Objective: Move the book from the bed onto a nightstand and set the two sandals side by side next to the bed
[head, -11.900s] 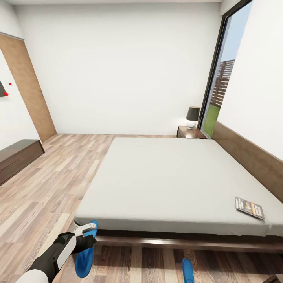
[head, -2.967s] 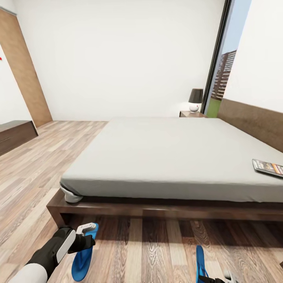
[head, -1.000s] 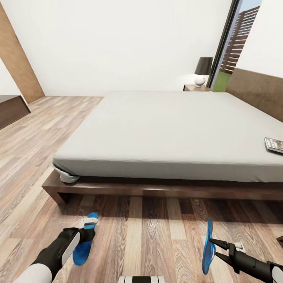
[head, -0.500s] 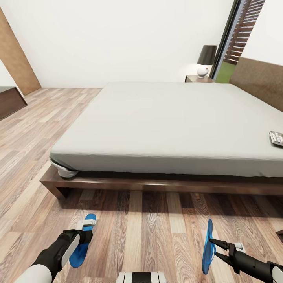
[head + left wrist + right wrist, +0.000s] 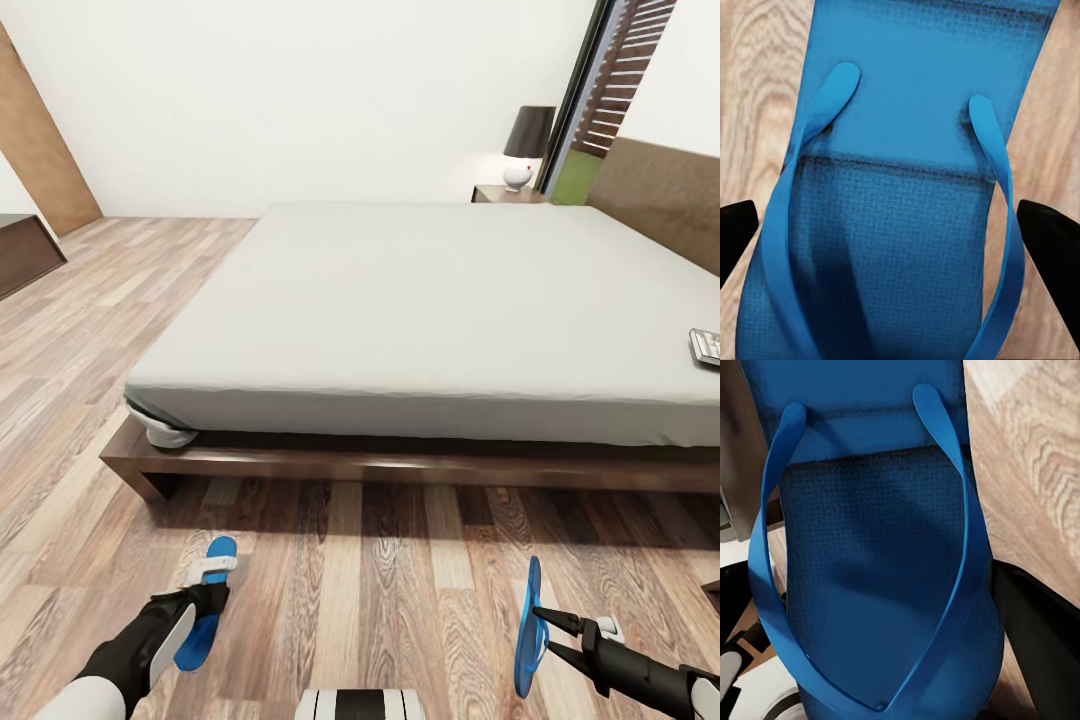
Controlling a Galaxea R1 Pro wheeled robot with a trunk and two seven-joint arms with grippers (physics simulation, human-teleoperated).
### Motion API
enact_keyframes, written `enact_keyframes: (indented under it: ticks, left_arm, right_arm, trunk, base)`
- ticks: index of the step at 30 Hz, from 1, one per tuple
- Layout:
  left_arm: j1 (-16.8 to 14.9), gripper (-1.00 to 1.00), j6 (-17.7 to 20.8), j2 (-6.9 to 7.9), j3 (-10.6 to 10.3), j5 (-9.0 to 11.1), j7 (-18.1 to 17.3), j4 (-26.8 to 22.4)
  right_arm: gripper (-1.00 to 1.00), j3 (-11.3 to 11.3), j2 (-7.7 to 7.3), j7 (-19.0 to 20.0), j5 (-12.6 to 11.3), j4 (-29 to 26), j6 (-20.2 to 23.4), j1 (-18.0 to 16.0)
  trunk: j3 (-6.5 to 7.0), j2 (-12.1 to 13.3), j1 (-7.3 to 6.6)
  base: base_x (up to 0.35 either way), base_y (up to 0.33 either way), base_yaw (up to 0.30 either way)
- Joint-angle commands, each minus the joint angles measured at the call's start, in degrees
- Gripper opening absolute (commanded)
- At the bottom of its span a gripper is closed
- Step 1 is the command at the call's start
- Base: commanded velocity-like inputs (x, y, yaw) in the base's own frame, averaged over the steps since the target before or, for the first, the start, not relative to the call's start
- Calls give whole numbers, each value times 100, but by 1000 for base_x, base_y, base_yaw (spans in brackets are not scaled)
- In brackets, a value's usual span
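Lowered since earlier, left gripper (image 5: 205,590) clamps left sandal (image 5: 205,605) near floor (image 5: 380,590); right gripper (image 5: 540,630) holds right sandal (image 5: 527,630) on edge.

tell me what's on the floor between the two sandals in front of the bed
In the head view, only bare wood-plank floor lies between the left sandal and the right sandal. They sit far apart, each at a gripper.

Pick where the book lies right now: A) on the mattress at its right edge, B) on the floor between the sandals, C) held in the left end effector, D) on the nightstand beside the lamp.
A: the book lies flat on the grey mattress of the bed, at the head view's right edge.
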Motion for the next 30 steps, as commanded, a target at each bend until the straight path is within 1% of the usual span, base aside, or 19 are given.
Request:
enact_keyframes:
  ticks: [1,2,3,6,30]
  left_arm:
    - [0,-100,-147,52,-46,70,55,-9]
    - [0,-100,-301,76,-46,72,59,-4]
    - [0,-100,-365,85,-45,74,61,-2]
    - [0,-100,-467,94,-45,82,65,2]
    - [0,-100,-455,67,-61,92,61,-6]
  right_arm:
    - [-100,28,-6,3,-44,-2,31,-5]
    - [-100,28,-6,3,-44,-4,28,-4]
    - [-100,28,-6,5,-44,-5,28,-6]
    - [-100,27,-6,3,-44,-6,27,-5]
    - [-100,22,-9,6,-44,-7,29,-4]
  trunk:
    - [-5,-2,-1]
    - [-5,-2,-1]
    - [-27,-3,2]
    - [-93,-7,9]
    - [-625,-39,71]
  base:
    - [0,0,0]
    - [0,0,0]
    - [0,0,0]
    - [0,0,0]
    - [0,0,0]
